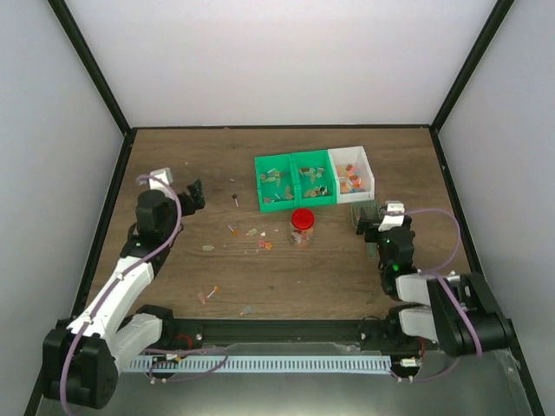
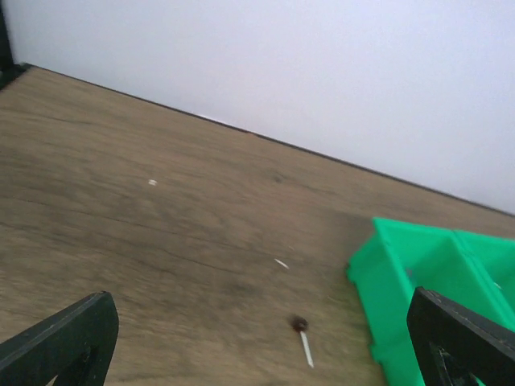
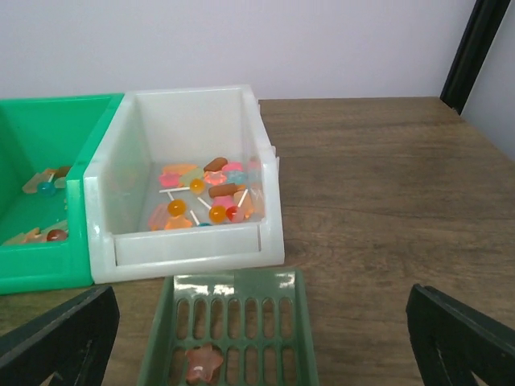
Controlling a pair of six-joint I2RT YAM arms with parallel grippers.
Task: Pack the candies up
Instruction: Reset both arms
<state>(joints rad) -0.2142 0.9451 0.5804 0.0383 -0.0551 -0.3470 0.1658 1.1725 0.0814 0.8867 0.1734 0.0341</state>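
A rectangular white plastic bin point(image 3: 185, 241) with smooth, glossy walls stands on the brown wood-grain table point(image 3: 386, 185). Small wrapped candies point(image 3: 205, 193) are heaped on its floor, orange, pink, red and brownish, several on thin white sticks. A bright green plastic bin point(image 3: 40, 269) of the same shape is set against the white bin's left wall, with a few more sweets inside.

Just in front of the white bin a dull green slotted plastic scoop point(image 3: 229, 322) is laid, a pink star-shaped sweet point(image 3: 201, 363) resting on its ribs. The right jaws are spread wide — one on either side of the scoop, apart from it.

Left and forward of the white bin stands a small clear jar point(image 1: 302, 234) capped by a round red lid point(image 1: 302, 217), and more candies are scattered beyond it. The left jaws — matte black — are held wide apart around nothing, far left of the white bin, above a dark-headed lollipop point(image 2: 299, 325) on a white stick.
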